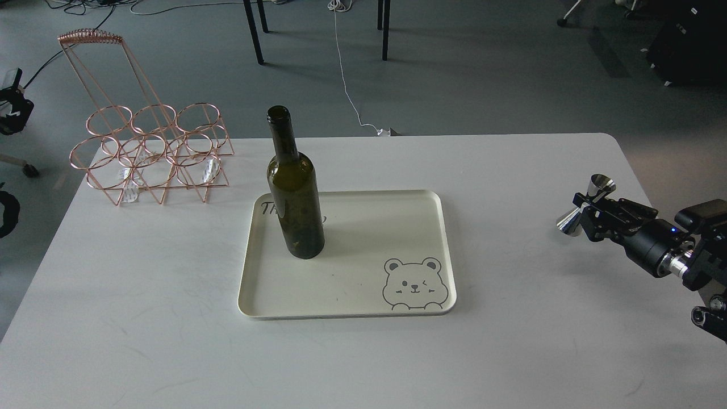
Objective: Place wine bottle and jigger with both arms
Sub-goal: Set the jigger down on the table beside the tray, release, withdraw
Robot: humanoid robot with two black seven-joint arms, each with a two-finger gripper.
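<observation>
A humanoid robot's right gripper [588,211] holds a steel jigger [585,205] clamped at its waist, tilted and lifted clear of the white table [511,352], well to the right of the cream tray [346,309] with a bear drawing. The olive-green wine bottle [295,187] already stands upright on the tray's left half. The left gripper is out of view, so its state cannot be told. The step in hand appears to be carrying the jigger to the tray: the arm would do well to travel left toward the tray's bare right half, level the cup upright before lowering, and keep clear of the bottle. Counted: one bottle, one jigger, one tray and, behind and left of the tray, one copper wire rack [153,153] showing six rings.
</observation>
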